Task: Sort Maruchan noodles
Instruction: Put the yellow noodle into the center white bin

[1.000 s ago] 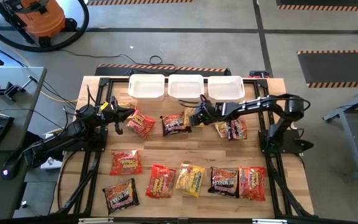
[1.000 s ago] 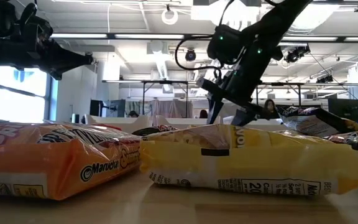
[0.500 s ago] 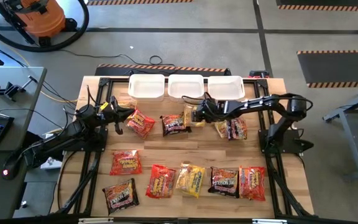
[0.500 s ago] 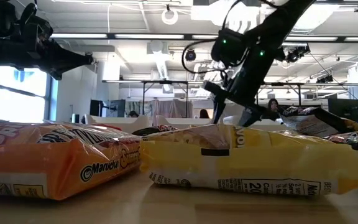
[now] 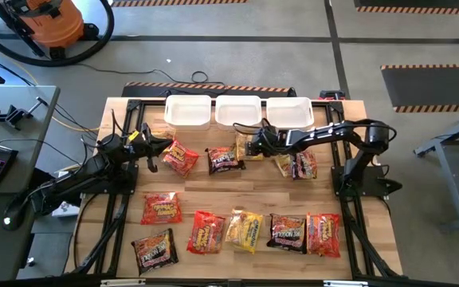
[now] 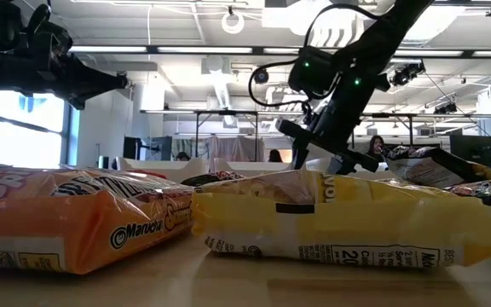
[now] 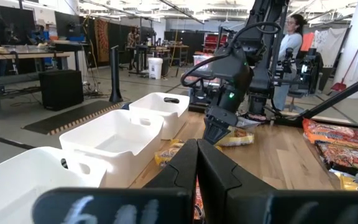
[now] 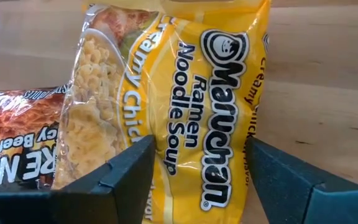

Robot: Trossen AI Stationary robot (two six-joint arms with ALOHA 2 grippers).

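The right gripper point(image 5: 253, 145) is reaching toward the back of the table, hanging partly open directly over a yellow Maruchan Creamy Chicken packet point(image 8: 185, 106). In the right wrist view, its two dark fingers point(image 8: 129, 171) are framing the packet, one on each side, and it is not clear whether either is touching the wrapper. Just beside that packet, on the side away from the right arm's base, a dark beef packet point(image 5: 222, 159) is lying flat. Beyond the gripper, three white bins point(image 5: 238, 112) are sitting in a row along the far edge of the table point(image 5: 237, 187); the gripper is hovering just in front of the middle one.

The left gripper point(image 5: 164, 144) is waiting clenched shut, holding nothing, in front of the leftmost bin, with a red packet point(image 5: 181, 157) lying just beside its tip.

Behind the right gripper, nearer its arm, two more packets point(image 5: 296, 165) are lying partly overlapped. Well away from both grippers, along the near edge, a row of six red, yellow and dark packets point(image 5: 237, 229) is lying flat.
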